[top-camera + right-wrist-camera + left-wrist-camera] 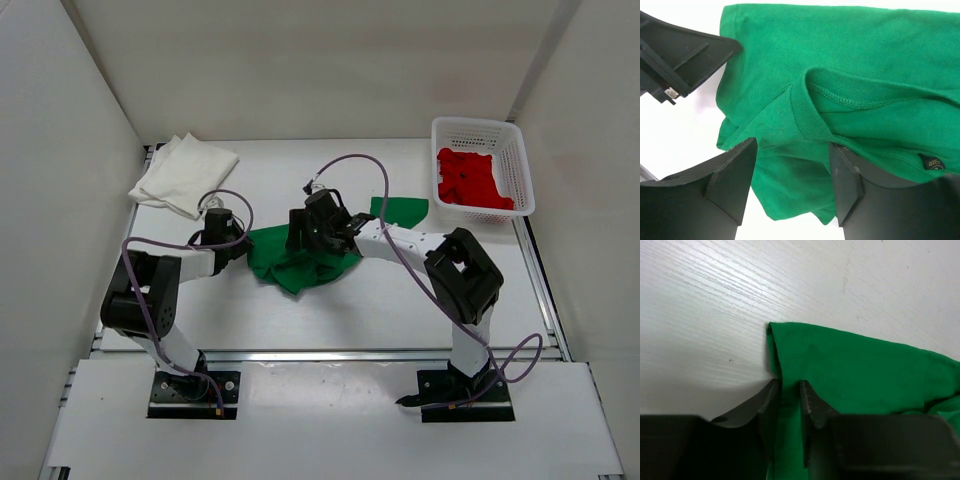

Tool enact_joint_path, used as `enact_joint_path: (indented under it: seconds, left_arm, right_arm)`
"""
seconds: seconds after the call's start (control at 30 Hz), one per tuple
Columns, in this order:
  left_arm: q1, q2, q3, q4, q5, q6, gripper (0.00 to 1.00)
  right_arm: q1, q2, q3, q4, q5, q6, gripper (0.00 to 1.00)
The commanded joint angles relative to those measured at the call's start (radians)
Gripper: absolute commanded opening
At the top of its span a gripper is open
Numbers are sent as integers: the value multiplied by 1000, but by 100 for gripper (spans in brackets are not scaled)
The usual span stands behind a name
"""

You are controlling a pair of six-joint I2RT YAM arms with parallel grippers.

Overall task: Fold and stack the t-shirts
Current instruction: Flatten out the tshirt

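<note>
White-walled bench: left pincer nips closed on the edge of the green t-shirt, rumpled at centre, seemingly anchoring it; right pincer hangs wide open and empty over the collar, likely seeking a fresh hold.

White wood-grain worktop seen from above. Lying directly on it: a folded white cloth t-shirt at the far-left corner; a crumpled bright green cloth t-shirt near the centre, one part spread flat toward the right; a white plastic lattice basket at the far-right corner.
</note>
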Motion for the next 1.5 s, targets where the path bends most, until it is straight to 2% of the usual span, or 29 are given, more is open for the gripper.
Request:
enact_joint_path:
  seconds: [0.0, 0.1, 0.13, 0.2, 0.23, 0.3, 0.37, 0.47, 0.53, 0.6, 0.67, 0.73, 0.9, 1.0, 1.13, 1.2, 1.23, 1.3, 1.37, 1.47]
  left_arm:
    - [1, 14, 24, 5, 27, -5, 32]
    - [-5, 17, 38, 5, 23, -5, 18]
    - [0, 16, 33, 8, 23, -4, 15]
    - [-2, 13, 35, 18, 19, 4, 10]
    - [-5, 2, 33, 21, 15, -4, 8]
    - [-8, -10, 29, 23, 12, -7, 2]
    - [-9, -30, 30, 25, -11, 4, 0]
    - [-5, -52, 29, 29, -19, 1, 0]
    - [3, -55, 23, 34, -16, -4, 0]
    - [5, -47, 21, 32, -11, -5, 0]
    - [8, -43, 16, 31, 0, -8, 0]
    - [1, -30, 13, 31, -5, -13, 0]
    - [5, -44, 15, 37, -2, -1, 0]
    - [5, -38, 10, 47, 9, -16, 0]
    - [-2, -27, 13, 44, 18, -12, 0]
    - [-3, -24, 19, 49, 15, -13, 0]
    - [-6, -32, 16, 49, 15, -13, 0]
    - [-5, -26, 21, 49, 16, -12, 0]
    - [-6, -32, 21, 46, 13, -12, 0]
    - [5, -26, 23, 52, 22, -18, 0]
  right_arm:
    - [-22, 10, 54, 0, -37, 27, 57]
    - [-38, 31, 64, -10, -65, 44, 41]
    - [-47, 33, 56, 1, -78, 51, 29]
    - [-49, 25, 50, 6, -74, 50, 18]
    - [-53, 21, 41, 0, -57, 44, 16]
    - [-58, 10, 50, 3, -53, 33, 4]
    - [-65, -19, 30, 10, -49, 21, 1]
    - [-76, -79, -5, 36, -19, 4, 0]
    - [-84, -84, 8, 18, -57, -7, 7]
    - [-59, -67, 62, -43, -57, -47, 29]
    - [-27, -52, 80, -92, 33, -99, 45]
    - [-13, -13, 102, -112, 58, -116, 50]
    - [-10, 65, 183, -154, 84, -153, 54]
    - [-10, 113, 237, -192, 96, -174, 51]
    - [2, 146, 294, -215, 167, -219, 56]
    - [2, 169, 324, -243, 158, -226, 54]
    - [4, 172, 333, -254, 152, -222, 49]
    - [8, 186, 343, -260, 132, -226, 45]
    - [2, 203, 355, -274, 118, -226, 22]
    - [5, 154, 303, -264, 144, -217, 4]
